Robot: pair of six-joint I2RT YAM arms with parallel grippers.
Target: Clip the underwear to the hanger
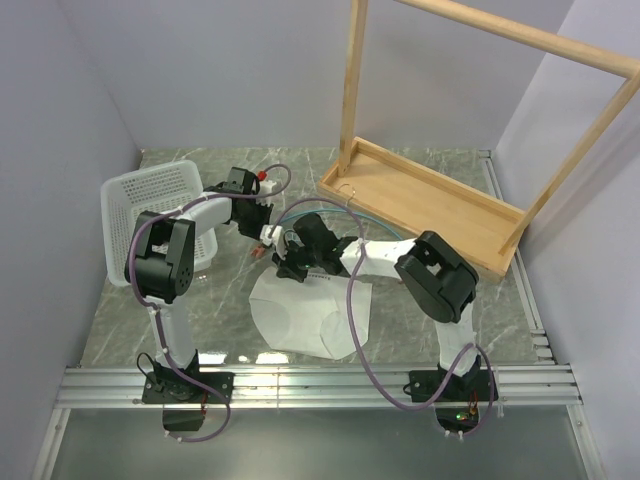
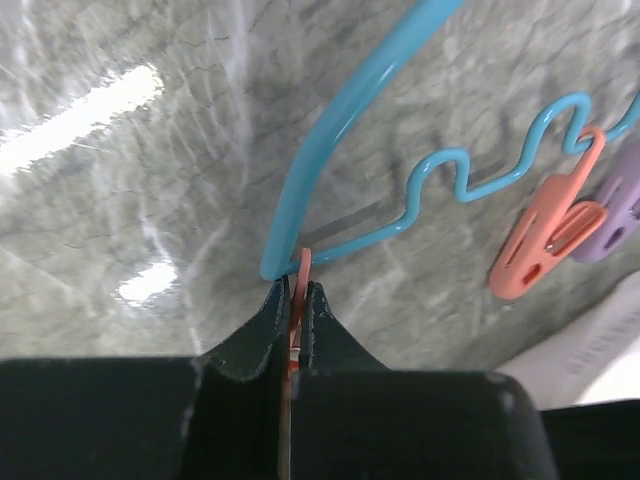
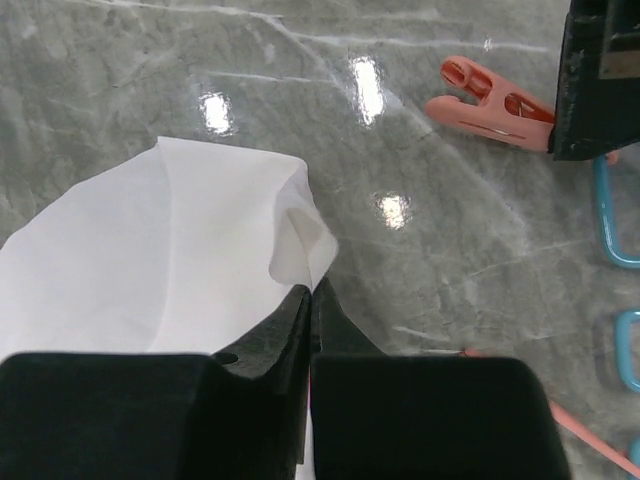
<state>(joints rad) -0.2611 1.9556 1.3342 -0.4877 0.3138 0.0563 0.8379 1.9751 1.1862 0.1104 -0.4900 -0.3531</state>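
Note:
The white underwear [image 1: 305, 318] lies creased on the marble table in front of the arms. My right gripper [image 3: 312, 292] is shut on a folded corner of the underwear [image 3: 180, 260]. The teal-blue hanger [image 2: 345, 125] lies flat on the table. My left gripper [image 2: 297, 292] is shut on one of its orange-red clips [image 2: 302, 265], at the end of the hanger's arch. The right wrist view shows that clip [image 3: 487, 103] sticking out of the left gripper's black fingers [image 3: 600, 85], its mouth towards the underwear corner. A second orange-red clip [image 2: 545, 248] hangs further along the wavy bar.
A purple clip [image 2: 615, 205] sits beside the second orange one. The white perforated basket [image 1: 150, 215] stands at the left, behind the left arm. A big wooden rack frame [image 1: 430, 200] with a tray base fills the back right. Grey walls close in both sides.

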